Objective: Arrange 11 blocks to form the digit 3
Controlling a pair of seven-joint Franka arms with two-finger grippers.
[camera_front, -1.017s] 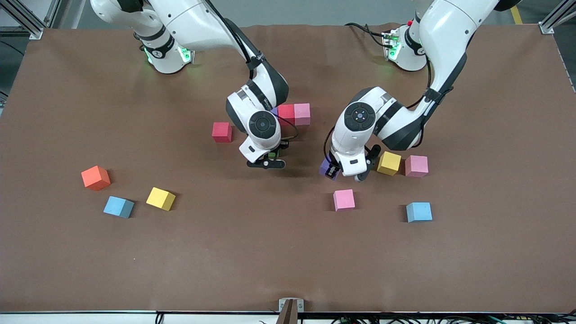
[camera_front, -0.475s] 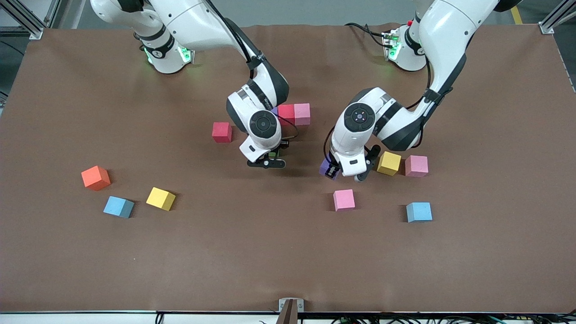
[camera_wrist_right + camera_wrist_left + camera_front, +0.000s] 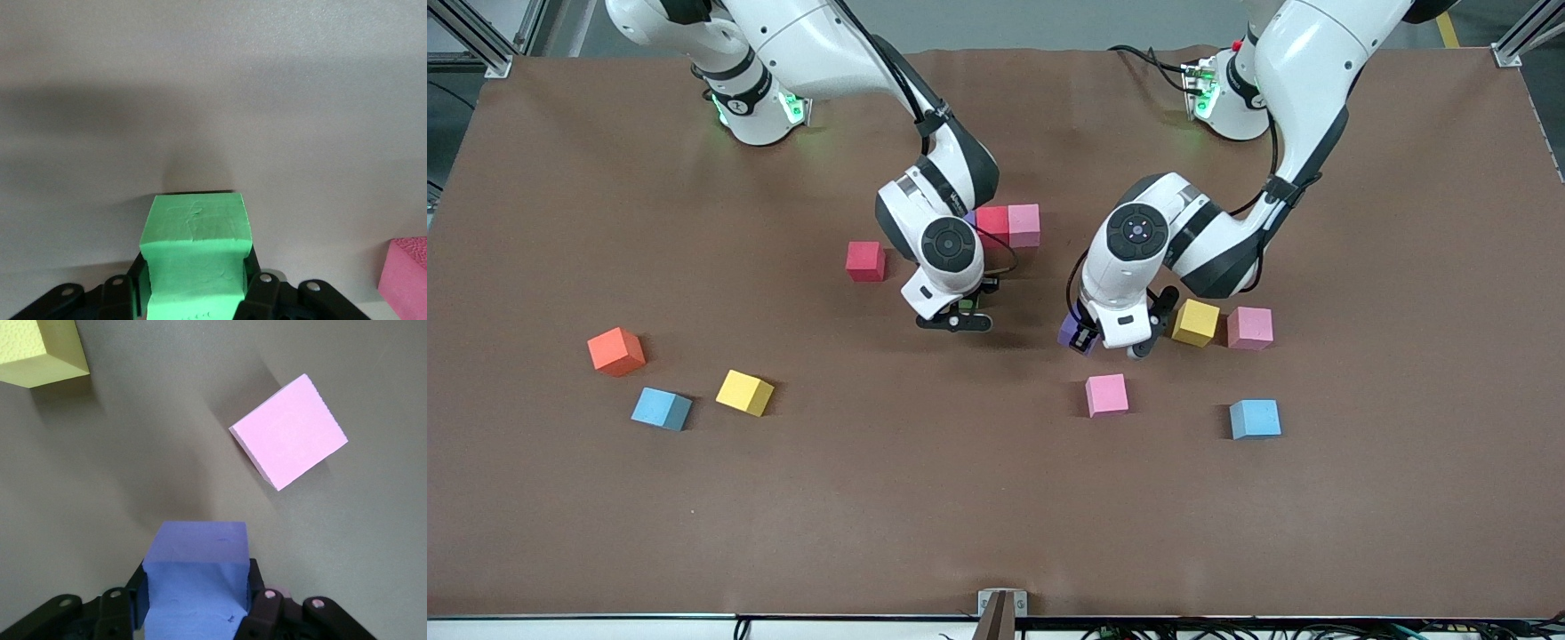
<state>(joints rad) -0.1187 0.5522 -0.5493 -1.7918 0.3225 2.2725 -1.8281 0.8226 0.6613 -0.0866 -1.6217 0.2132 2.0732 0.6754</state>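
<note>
My left gripper (image 3: 1082,340) is shut on a purple block (image 3: 1068,332), low over the table beside a yellow block (image 3: 1195,322). In the left wrist view the purple block (image 3: 195,577) fills the jaws, with a pink block (image 3: 288,441) and the yellow block (image 3: 43,350) lying ahead. My right gripper (image 3: 959,318) is shut on the green block (image 3: 195,257), low over bare table mid-table. A red block (image 3: 992,224) and a pink block (image 3: 1024,224) touch side by side; a purple one (image 3: 968,216) beside them is mostly hidden by the right arm.
Loose blocks: red (image 3: 865,260), pink (image 3: 1249,328), pink (image 3: 1107,395), light blue (image 3: 1255,419), yellow (image 3: 744,392), light blue (image 3: 662,409). An orange cube (image 3: 615,350) lies toward the right arm's end. A pinkish-red block corner (image 3: 407,273) shows in the right wrist view.
The right gripper has stayed in place with the green block. The left arm and all loose blocks have stayed put.
</note>
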